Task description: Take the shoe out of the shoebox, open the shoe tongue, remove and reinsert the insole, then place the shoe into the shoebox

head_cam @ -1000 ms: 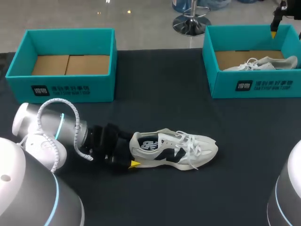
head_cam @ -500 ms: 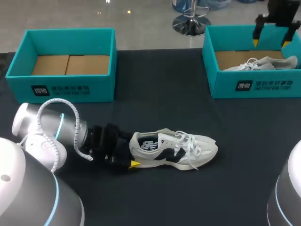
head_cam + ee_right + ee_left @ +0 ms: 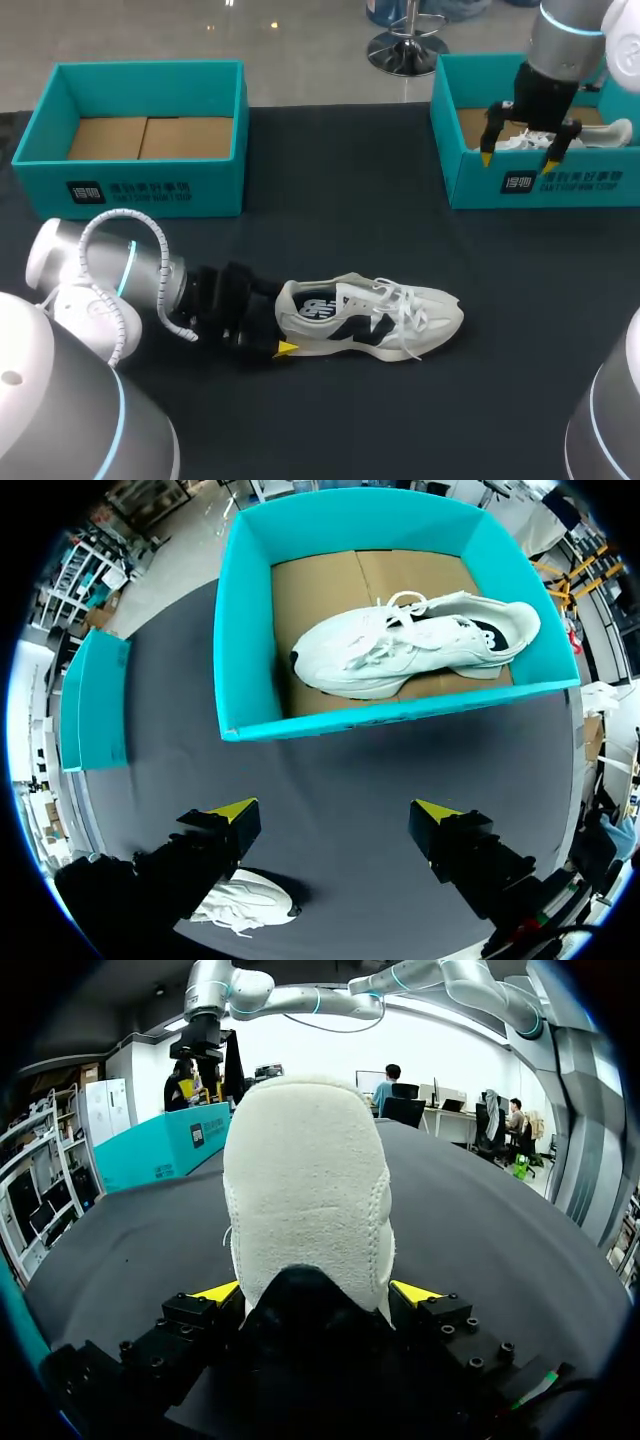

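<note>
Between fingers of left gripper (image 3: 315,1295): white shoe (image 3: 305,1180), heel clamped from both sides, lying on table (image 3: 120,1250). Ahead of right gripper (image 3: 335,810), spread wide, empty: teal shoebox (image 3: 245,630) holding second shoe (image 3: 410,645)

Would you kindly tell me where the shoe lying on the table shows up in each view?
Head view: the shoe lies mid-table, heel in the left gripper.
Left wrist view: its heel fills the gap between the fingers.
Right wrist view: it peeks out beside one finger of the right gripper.
Shared landmark: the teal shoebox holding the other shoe.
</note>
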Robot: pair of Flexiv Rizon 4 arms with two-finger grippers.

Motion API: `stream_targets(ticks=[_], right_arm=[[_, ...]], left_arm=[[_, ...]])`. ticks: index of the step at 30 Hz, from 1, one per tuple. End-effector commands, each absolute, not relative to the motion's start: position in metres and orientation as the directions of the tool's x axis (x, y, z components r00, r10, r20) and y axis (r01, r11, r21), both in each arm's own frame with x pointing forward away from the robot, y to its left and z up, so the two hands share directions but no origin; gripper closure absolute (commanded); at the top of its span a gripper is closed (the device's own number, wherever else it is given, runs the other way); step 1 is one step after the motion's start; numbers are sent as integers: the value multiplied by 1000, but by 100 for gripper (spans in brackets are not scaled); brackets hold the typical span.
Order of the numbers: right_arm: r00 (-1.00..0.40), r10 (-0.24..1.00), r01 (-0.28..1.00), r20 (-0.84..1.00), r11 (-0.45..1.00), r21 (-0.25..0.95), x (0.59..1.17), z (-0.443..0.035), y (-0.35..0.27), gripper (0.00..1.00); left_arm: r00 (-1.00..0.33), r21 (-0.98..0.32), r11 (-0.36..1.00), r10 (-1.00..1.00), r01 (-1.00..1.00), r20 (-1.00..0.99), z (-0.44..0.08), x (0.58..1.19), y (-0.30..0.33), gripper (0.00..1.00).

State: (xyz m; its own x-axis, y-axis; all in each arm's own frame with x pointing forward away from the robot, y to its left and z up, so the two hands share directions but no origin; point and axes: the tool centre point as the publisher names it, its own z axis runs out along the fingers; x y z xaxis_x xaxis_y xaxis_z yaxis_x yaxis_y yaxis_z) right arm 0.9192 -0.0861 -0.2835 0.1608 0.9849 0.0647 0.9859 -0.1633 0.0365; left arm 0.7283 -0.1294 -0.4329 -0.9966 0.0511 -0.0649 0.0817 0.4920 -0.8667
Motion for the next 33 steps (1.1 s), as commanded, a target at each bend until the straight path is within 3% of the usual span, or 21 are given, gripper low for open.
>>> stream_targets(ticks=[1, 4, 22, 33], right_arm=[[147, 987, 986, 66, -152, 67, 900, -283, -72, 0], [122, 992, 992, 27, -121, -36, 895, -293, -59, 0], [150, 987, 989, 61, -149, -20, 893, -290, -60, 0], [71, 994, 997, -85, -74, -26, 851, -264, 6, 0]], left_arm=[[-997, -865, 495, 52, 82, -65, -436, 729, -130, 100], [-997, -865, 495, 52, 82, -65, -436, 729, -130, 100], [-997, -865, 495, 52, 82, -65, -436, 729, -130, 100], [-997, -865, 495, 52, 82, -65, -436, 729, -130, 100]])
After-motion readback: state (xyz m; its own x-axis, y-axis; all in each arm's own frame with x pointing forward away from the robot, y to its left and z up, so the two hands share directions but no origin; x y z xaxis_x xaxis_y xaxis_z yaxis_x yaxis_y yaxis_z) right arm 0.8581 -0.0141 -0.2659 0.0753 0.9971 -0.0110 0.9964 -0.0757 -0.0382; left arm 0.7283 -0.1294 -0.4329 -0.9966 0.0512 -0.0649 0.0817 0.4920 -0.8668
